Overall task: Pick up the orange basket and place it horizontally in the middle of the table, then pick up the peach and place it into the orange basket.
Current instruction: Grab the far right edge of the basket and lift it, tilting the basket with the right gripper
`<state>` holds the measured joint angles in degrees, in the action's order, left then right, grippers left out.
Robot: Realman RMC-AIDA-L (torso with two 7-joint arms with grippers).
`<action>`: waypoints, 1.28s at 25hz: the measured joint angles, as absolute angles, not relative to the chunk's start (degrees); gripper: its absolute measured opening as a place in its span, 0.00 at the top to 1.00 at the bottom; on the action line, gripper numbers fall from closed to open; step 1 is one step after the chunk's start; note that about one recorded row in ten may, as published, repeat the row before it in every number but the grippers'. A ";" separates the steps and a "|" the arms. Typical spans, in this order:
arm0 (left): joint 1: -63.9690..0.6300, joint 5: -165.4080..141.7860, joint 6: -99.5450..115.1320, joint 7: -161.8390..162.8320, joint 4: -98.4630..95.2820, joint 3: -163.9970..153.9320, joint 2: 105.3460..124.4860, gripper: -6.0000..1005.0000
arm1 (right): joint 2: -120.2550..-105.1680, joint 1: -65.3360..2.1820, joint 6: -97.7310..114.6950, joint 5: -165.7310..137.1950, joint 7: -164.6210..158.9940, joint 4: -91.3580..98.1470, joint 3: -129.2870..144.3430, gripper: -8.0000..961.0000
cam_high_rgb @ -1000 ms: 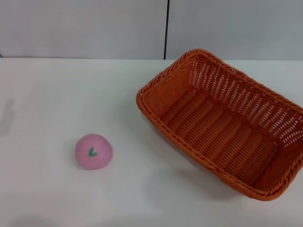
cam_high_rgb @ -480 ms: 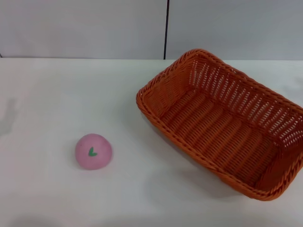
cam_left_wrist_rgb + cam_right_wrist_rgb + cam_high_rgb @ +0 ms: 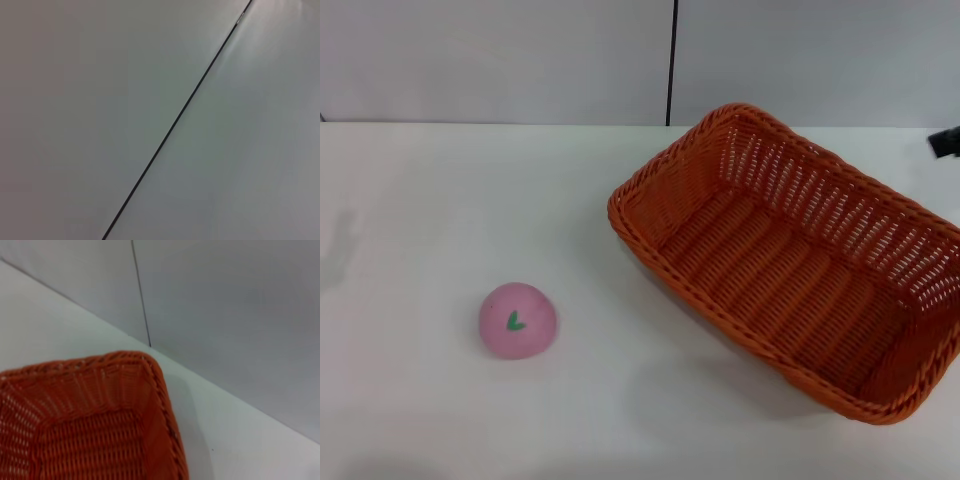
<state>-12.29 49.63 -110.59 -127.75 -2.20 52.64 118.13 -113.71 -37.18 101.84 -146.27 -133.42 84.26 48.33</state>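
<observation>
The orange basket (image 3: 800,265) lies skewed on the right half of the white table (image 3: 440,200), its long side running from the back middle to the front right, and it is empty. One corner of the orange basket (image 3: 95,415) fills the lower part of the right wrist view. The pink peach (image 3: 517,320) sits on the table at the front left, well apart from the basket, green leaf mark facing up. A dark bit of my right gripper (image 3: 946,142) shows at the right edge, behind the basket's far side. My left gripper is out of view.
A grey wall (image 3: 500,60) with a dark vertical seam (image 3: 672,60) rises behind the table's back edge. The left wrist view holds only that wall (image 3: 100,100) and seam. Bare tabletop lies between the peach and the basket.
A dark part of my right gripper has come into sight at the right edge of the head view. The basket and the peach have not moved.
</observation>
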 joint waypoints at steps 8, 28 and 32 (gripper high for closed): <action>-12.20 49.63 -110.56 -127.50 -2.20 52.64 118.12 0.19 | -115.11 -37.26 100.30 -148.01 -132.81 78.31 52.29 0.23; -12.22 49.65 -110.56 -127.18 -2.11 52.64 118.12 0.19 | -118.06 -34.71 94.70 -152.53 -129.44 73.21 56.66 0.33; -12.22 49.65 -110.55 -127.17 -2.11 52.65 118.12 0.19 | -118.06 -34.71 94.85 -152.49 -129.28 73.36 56.58 0.50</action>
<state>-12.22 49.66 -110.55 -127.17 -2.11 52.65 118.12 -118.06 -34.71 94.85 -152.49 -129.28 73.36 56.59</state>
